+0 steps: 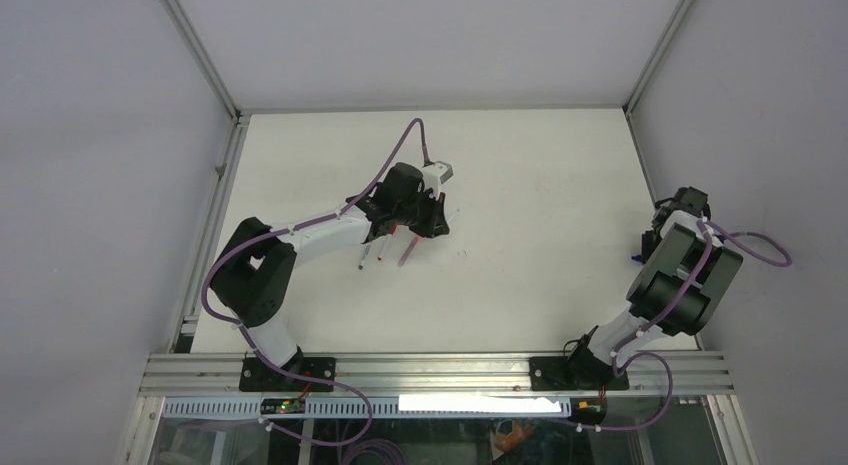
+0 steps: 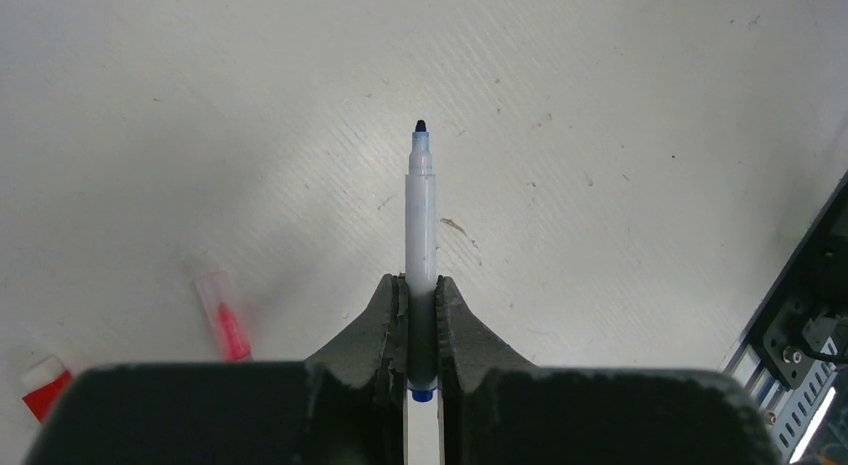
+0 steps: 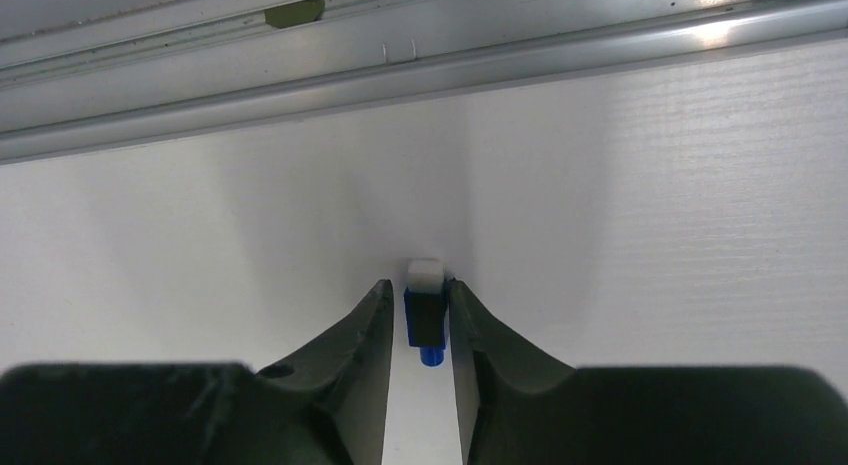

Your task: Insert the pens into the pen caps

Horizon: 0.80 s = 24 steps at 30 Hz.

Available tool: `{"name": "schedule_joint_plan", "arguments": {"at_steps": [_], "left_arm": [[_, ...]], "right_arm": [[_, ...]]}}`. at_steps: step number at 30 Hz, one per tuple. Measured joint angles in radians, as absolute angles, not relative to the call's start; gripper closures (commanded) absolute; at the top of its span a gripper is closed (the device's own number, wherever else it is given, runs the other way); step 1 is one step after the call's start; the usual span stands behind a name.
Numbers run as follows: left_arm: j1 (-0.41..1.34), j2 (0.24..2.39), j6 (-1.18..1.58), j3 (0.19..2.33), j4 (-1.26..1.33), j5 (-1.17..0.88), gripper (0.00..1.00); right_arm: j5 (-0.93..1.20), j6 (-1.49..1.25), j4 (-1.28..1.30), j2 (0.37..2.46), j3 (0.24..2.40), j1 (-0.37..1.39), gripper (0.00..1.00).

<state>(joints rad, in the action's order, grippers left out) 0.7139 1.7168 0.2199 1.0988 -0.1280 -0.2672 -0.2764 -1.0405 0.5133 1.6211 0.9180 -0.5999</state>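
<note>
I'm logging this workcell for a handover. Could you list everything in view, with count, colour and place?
blue-tipped pen: one, white barrel with a blue tip, clamped in the left hand, tip pointing forward.
blue cap: one, dark blue with a white end, between the right hand's closing fingers.
loose pens: at least three, white with mostly red or pink ends, lying on the table beside the left hand.
table: one, white.
frame rail: one, silver, along the table's near edge.
left hand: one, black, over the table's middle.
right hand: one, black, at the table's right edge.
</note>
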Motion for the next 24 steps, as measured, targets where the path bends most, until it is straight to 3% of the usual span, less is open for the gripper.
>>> {"name": "schedule_joint_plan", "arguments": {"at_steps": [9, 14, 24], "left_arm": [[0.714, 1.717, 0.216, 1.099, -0.135, -0.261, 1.00], [0.714, 1.717, 0.216, 1.099, -0.135, -0.260, 1.00], [0.714, 1.717, 0.197, 1.099, -0.133, -0.242, 1.00]], "right_arm": [[-0.274, -1.040, 0.470, 1.635, 0.918, -0.585, 0.79], [-0.271, -1.039, 0.457, 1.635, 0.918, -0.553, 0.87], [-0.246, -1.029, 0.437, 1.633, 0.914, -0.277, 1.00]]}}
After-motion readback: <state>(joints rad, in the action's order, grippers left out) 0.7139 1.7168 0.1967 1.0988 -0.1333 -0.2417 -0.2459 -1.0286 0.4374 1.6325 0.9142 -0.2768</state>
